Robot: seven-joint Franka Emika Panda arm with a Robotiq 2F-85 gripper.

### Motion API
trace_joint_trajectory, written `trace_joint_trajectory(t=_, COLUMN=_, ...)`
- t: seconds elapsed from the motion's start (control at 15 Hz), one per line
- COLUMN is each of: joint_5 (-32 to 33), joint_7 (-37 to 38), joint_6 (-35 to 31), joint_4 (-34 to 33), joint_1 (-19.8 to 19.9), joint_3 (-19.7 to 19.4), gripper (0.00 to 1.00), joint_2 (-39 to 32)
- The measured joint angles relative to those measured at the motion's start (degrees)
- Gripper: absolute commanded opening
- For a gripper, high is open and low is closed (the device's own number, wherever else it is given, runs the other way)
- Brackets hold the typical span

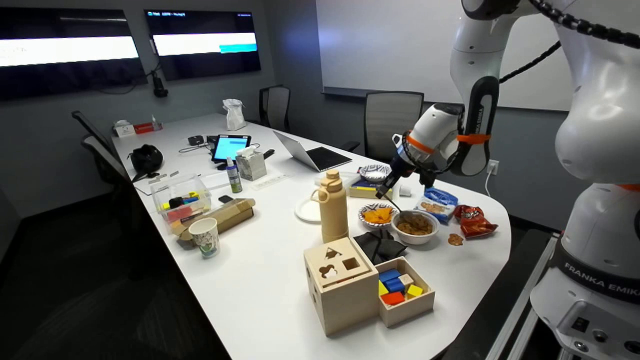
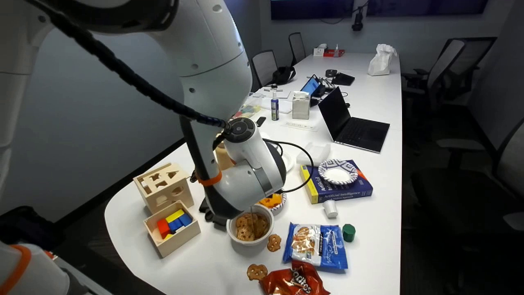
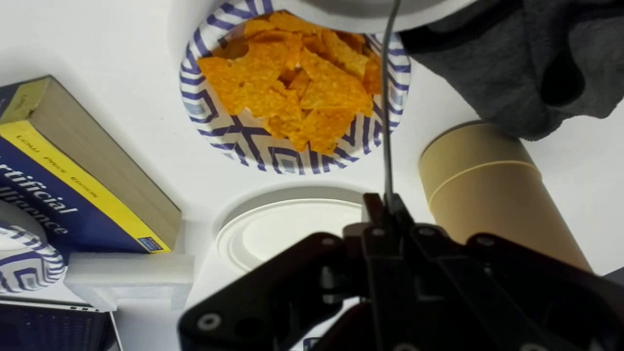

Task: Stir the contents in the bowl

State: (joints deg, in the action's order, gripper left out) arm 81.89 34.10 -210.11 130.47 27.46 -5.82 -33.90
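Note:
A white bowl (image 1: 416, 240) with brown pretzel-like snacks (image 1: 414, 223) stands on the table. In an exterior view the bowl (image 2: 250, 242) sits below the wrist, its snacks (image 2: 245, 228) visible. My gripper (image 3: 388, 204) is shut on a thin metal utensil (image 3: 386, 112), probably a spoon handle. In an exterior view the gripper (image 1: 383, 192) is above and beside the bowl, and the utensil (image 1: 393, 203) slants down into it. The utensil (image 2: 252, 217) also shows among the snacks. Its lower end is hidden. In the wrist view only the bowl's edge (image 3: 370, 23) shows.
A patterned bowl of orange chips (image 1: 377, 215), a tan bottle (image 1: 333, 210) and a dark cloth (image 1: 378, 246) stand close by. A wooden shape box (image 1: 342, 285), block tray (image 1: 407, 310), snack bags (image 2: 315, 246) and a book (image 2: 339, 191) surround them.

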Motion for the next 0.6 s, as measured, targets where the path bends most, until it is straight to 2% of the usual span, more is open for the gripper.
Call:
trace_joint_trajectory(t=0.4, joint_5=-2.27, joint_7=-2.82, joint_6=-5.01, joint_4=0.44, joint_1=0.15, joint_3=0.46, gripper=0.01, joint_2=-2.80)
trace_joint_trajectory(t=0.6, joint_5=-6.03, joint_7=-3.86, joint_6=-7.25, joint_4=1.76, joint_1=0.53, joint_3=0.28, gripper=0.01, joint_2=-2.85)
